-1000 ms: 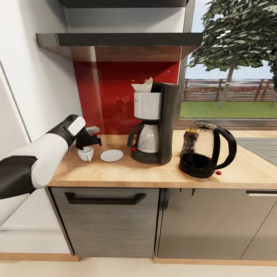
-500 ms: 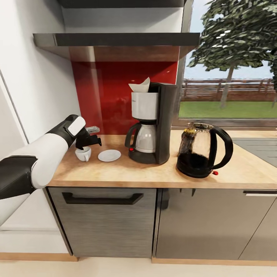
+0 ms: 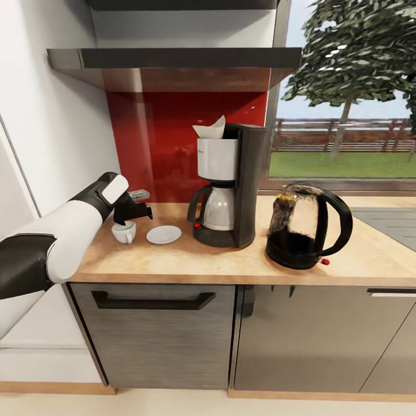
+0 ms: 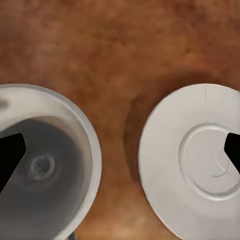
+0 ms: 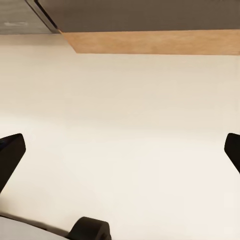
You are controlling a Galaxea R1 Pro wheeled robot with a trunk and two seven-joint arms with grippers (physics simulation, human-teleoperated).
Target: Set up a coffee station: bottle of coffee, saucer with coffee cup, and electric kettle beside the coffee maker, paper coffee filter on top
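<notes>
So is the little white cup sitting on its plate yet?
Not yet. The small white coffee cup stands upright on the wooden countertop beside the round white saucer, with a gap between them in the left wrist view.

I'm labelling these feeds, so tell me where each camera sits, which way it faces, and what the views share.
Head view: on the robot's head, facing forward and down at the countertop with coffee maker and kettle; left arm and left hand show.
Left wrist view: above the counter, looking straight down; dark fingertips at the edges, spread.
Right wrist view: low, facing the pale floor; fingertips apart.
Shared: head and left wrist views both show the cup and saucer, apart.
</notes>
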